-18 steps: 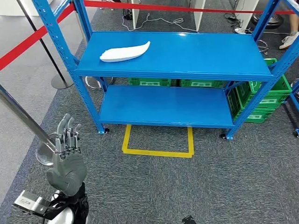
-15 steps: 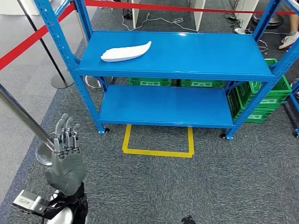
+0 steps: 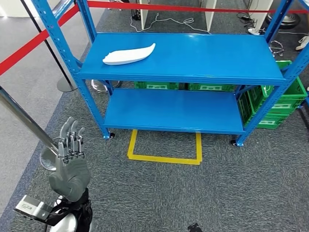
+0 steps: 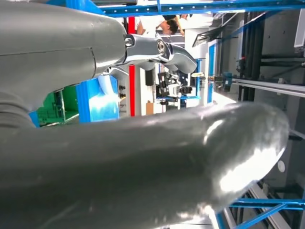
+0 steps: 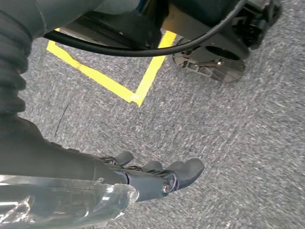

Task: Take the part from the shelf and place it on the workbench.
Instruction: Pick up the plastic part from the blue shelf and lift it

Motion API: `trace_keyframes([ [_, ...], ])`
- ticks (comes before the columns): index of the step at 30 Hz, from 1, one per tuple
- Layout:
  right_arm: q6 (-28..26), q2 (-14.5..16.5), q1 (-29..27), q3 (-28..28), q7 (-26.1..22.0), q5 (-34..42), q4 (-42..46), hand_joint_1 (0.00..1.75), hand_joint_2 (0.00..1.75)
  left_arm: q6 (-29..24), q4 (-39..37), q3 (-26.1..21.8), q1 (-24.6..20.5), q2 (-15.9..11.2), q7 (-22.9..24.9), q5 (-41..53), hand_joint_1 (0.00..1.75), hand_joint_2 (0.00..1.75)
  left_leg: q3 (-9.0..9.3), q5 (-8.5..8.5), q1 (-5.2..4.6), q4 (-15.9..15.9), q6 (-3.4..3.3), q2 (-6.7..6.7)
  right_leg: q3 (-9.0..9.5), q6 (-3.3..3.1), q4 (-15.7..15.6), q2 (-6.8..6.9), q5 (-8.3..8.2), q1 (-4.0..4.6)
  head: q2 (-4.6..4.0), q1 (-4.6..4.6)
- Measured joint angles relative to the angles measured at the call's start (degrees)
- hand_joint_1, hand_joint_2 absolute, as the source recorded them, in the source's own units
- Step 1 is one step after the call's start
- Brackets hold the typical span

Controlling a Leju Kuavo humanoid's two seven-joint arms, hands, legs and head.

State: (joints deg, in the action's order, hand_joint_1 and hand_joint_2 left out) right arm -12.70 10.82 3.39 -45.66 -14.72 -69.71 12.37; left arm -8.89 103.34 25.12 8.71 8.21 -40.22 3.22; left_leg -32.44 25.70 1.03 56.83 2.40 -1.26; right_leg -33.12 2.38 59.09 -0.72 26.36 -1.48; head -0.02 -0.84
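A long white curved part (image 3: pixel 128 53) lies on the top board of the blue shelf (image 3: pixel 218 63), toward its left end. My left hand (image 3: pixel 70 166) is raised at the lower left of the head view, well short of the shelf, fingers straight and apart, holding nothing. The left wrist view has that hand's thick grey thumb (image 4: pixel 151 167) close up, with its fingers (image 4: pixel 158 47) stretched out beyond. My right hand (image 5: pixel 158 179) hangs over grey carpet, fingers extended and empty.
The shelf's lower board (image 3: pixel 171 108) is bare. Green crates (image 3: pixel 276 104) stand behind and right of the shelf. A yellow floor square (image 3: pixel 164 147) marks the carpet in front. A red barrier tape (image 3: pixel 25 46) and a stanchion post (image 3: pixel 25 121) run along the left.
The whole picture has shifted slightly, so the camera has moved. The left hand stays raised and open in about the same pose. The white part has not moved on the shelf.
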Motion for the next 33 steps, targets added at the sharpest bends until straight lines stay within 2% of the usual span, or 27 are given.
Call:
trace_keyframes([
  [2, -0.03, 0.0, 0.01, 0.0, 0.15, -0.19, 0.0, 0.0, 1.75, 0.08, -0.02, -0.01, -0.09, 0.03, 0.0, -0.07, 0.0, 0.0, -1.74, 2.36, 0.03, 3.68, 0.38, 0.36, 0.07, -0.7, -0.12, 0.18, -0.06, -0.07, 0.0, 0.16],
  [4, -0.09, 0.0, -0.02, 0.0, 0.27, -0.32, 0.0, 0.0, 1.75, -0.23, -0.1, -0.02, -0.14, 0.05, 0.0, 0.12, 0.0, 0.0, -5.53, 5.77, -0.03, 11.27, 0.47, 0.53, 0.07, -1.02, -0.12, 0.46, 0.02, 0.02, 0.0, 0.27],
  [5, -0.12, 0.0, -0.05, 0.0, 0.33, -0.37, 0.0, 0.0, 1.75, -0.55, -0.16, -0.04, -0.13, 0.06, 0.0, 0.28, 0.0, 0.0, -7.23, 6.73, -0.03, 14.51, 0.44, 0.54, 0.08, -1.07, -0.12, 0.56, 0.05, 0.06, 0.0, 0.27],
  [6, -0.15, 0.0, -0.08, 0.0, 0.38, -0.44, 0.0, 0.0, 1.31, -1.09, -0.2, -0.06, -0.14, 0.08, 0.0, 0.48, 0.0, 0.0, -8.16, 6.68, -0.03, 16.08, 0.37, 0.54, 0.1, -1.09, -0.12, 0.63, 0.07, 0.1, 0.0, 0.27],
  [7, -0.23, 0.0, -0.07, 0.0, 0.49, -0.5, 0.0, 0.0, 0.87, -1.63, -0.24, -0.07, -0.19, 0.14, 0.0, 0.51, 0.0, 0.0, -8.05, 5.55, -0.03, 15.53, 0.25, 0.54, 0.15, -1.07, -0.12, 0.65, 0.09, 0.1, 0.0, 0.28],
  [9, -0.89, 0.03, -0.04, 0.0, 1.53, -0.78, 0.0, 0.0, 0.0, -2.32, -0.23, -0.06, -0.35, 0.37, 0.0, -0.06, 0.0, 0.0, -5.17, 1.56, -0.03, 9.41, -0.05, 0.71, 0.35, -0.86, -0.12, 0.63, 0.2, 0.08, 0.0, 0.3],
  [10, -1.61, 0.07, -0.01, 0.0, 2.86, -1.05, 0.0, 0.0, 0.0, -2.26, -0.23, -0.03, -0.47, 0.55, 0.0, -0.56, 0.0, 0.0, -3.33, 0.19, -0.06, 5.67, -0.18, 0.84, 0.37, -0.59, 0.0, 0.6, 0.34, 0.21, 0.0, 0.38],
  [12, -3.57, 0.14, 0.02, 0.01, 6.62, -2.09, 0.0, 0.0, 0.0, -1.75, -0.29, 0.04, -0.64, 0.92, 0.1, -1.35, 0.0, 0.0, -1.43, -0.61, -0.14, 1.49, -0.55, 1.01, 0.27, 0.14, 0.01, 0.6, 0.45, 0.46, 0.0, 0.38],
  [14, -5.9, 0.17, 0.02, 0.1, 10.67, -3.68, 0.0, 0.0, 0.0, -1.24, -0.43, 0.07, -0.73, 1.24, 0.56, -1.9, 0.0, 0.0, -1.45, -0.38, -0.24, 1.01, -1.21, 0.86, 0.3, 0.9, -0.35, 0.72, 0.34, 0.44, 0.0, 0.27],
  [16, -8.37, 0.23, 0.09, 0.21, 15.2, -4.74, 0.0, 0.0, 0.0, -0.53, -0.61, 0.16, -0.86, 1.62, 1.53, -2.54, 0.0, 0.0, -1.38, -0.46, -0.22, 0.87, -1.96, 0.8, -0.11, 1.46, 0.64, 0.78, 1.21, 0.29, 0.0, 0.13],
  [17, -9.48, 0.27, 0.17, 0.2, 17.47, -4.67, 0.0, 0.0, 0.0, -0.07, -0.71, 0.27, -1.0, 1.83, 2.17, -2.94, 0.0, 0.0, -1.31, -0.5, -0.2, 0.8, -2.31, 0.81, -1.06, 1.59, 2.74, 0.76, 2.46, 0.29, 0.0, 0.02],
  [19, -10.96, 0.32, 0.23, 0.08, 20.68, -4.03, 0.0, 0.0, 0.0, 0.98, -0.96, 0.55, -1.25, 2.16, 3.45, -4.0, 0.0, 0.0, -1.26, -0.43, -0.39, 0.79, -2.79, 0.82, -4.52, 1.61, 10.01, 0.72, 5.91, 0.39, 0.0, -0.22],
  [20, -11.28, 0.33, 0.22, 0.02, 21.38, -3.79, 0.0, 0.0, 0.0, 1.57, -1.11, 0.71, -1.33, 2.25, 3.95, -4.71, 0.0, 0.0, -1.24, -0.4, -0.54, 0.8, -2.93, 0.81, -6.31, 1.58, 13.53, 0.71, 7.12, 0.44, 0.0, -0.24],
  [21, -11.43, 0.33, 0.19, 0.0, 21.67, -3.7, 0.0, 0.0, 0.0, 2.18, -1.25, 0.86, -1.37, 2.3, 4.29, -5.43, 0.0, 0.0, -1.19, -0.37, -0.67, 0.81, -3.02, 0.79, -7.45, 1.52, 15.55, 0.7, 7.41, 0.5, 0.0, -0.24],
  [22, -11.53, 0.33, 0.17, 0.0, 21.79, -3.69, 0.0, 0.0, 0.0, 2.78, -1.38, 1.03, -1.41, 2.32, 4.48, -6.08, 0.0, 0.0, -1.11, -0.33, -0.77, 0.81, -3.06, 0.74, -7.62, 1.41, 15.56, 0.7, 6.67, 0.56, 0.0, -0.23],
  [23, -11.63, 0.33, 0.19, 0.0, 21.88, -3.7, 0.0, 0.0, 0.0, 3.32, -1.49, 1.22, -1.49, 2.33, 4.6, -6.61, 0.0, 0.0, -0.99, -0.29, -0.81, 0.82, -3.05, 0.66, -6.63, 1.24, 13.19, 0.69, 4.93, 0.64, 0.0, -0.23],
  [25, -11.71, 0.33, 0.28, 0.0, 21.87, -3.9, 0.0, 0.0, 0.0, 4.38, -1.63, 1.49, -1.72, 2.4, 4.67, -7.52, 0.0, 0.0, -0.79, -0.14, -0.95, 0.88, -2.81, 0.49, -2.95, 0.83, 5.4, 0.58, 1.22, 0.78, 0.0, -0.27],
  [26, -11.65, 0.33, 0.35, 0.0, 21.66, -4.04, -0.01, 0.0, 0.0, 4.99, -1.68, 1.54, -1.84, 2.43, 4.63, -7.97, 0.0, 0.0, -0.79, -0.08, -1.06, 0.95, -2.57, 0.42, -1.46, 0.64, 2.34, 0.51, 0.15, 0.83, 0.0, -0.25],
  [27, -11.44, 0.34, 0.41, 0.0, 21.27, -4.14, -0.01, 0.0, 0.0, 5.66, -1.72, 1.55, -1.94, 2.46, 4.51, -8.37, 0.0, 0.0, -0.84, -0.08, -1.14, 0.99, -2.3, 0.37, -0.68, 0.48, 0.68, 0.43, -0.2, 0.89, 0.0, -0.24],
  [30, -10.42, 0.38, 0.43, -0.01, 19.93, -4.17, 0.0, 0.0, 0.0, 7.19, -1.86, 1.57, -2.27, 2.46, 3.89, -8.54, 0.0, 0.0, -0.93, -0.12, -1.02, 0.92, -1.35, 0.34, -0.54, -0.31, 0.06, 0.34, -0.31, 1.02, 0.0, -0.22],
  [32, -10.05, 0.44, 0.48, -0.01, 19.57, -4.39, 0.0, 0.0, 0.0, 7.93, -1.92, 1.58, -2.6, 2.45, 3.51, -8.54, 0.0, 0.0, -1.9, 1.52, -0.94, 3.09, -0.66, 0.45, -0.4, -1.01, -0.3, 0.4, -0.57, 0.8, 0.0, 0.1],
  [33, -9.96, 0.46, 0.5, 0.0, 19.49, -4.52, 0.0, 0.0, 0.0, 8.22, -1.98, 1.58, -2.73, 2.43, 3.4, -8.56, 0.0, 0.0, -3.19, 3.12, -0.88, 5.83, -0.35, 0.51, -0.36, -1.21, -0.39, 0.46, -0.63, 0.71, 0.0, 0.28],
])
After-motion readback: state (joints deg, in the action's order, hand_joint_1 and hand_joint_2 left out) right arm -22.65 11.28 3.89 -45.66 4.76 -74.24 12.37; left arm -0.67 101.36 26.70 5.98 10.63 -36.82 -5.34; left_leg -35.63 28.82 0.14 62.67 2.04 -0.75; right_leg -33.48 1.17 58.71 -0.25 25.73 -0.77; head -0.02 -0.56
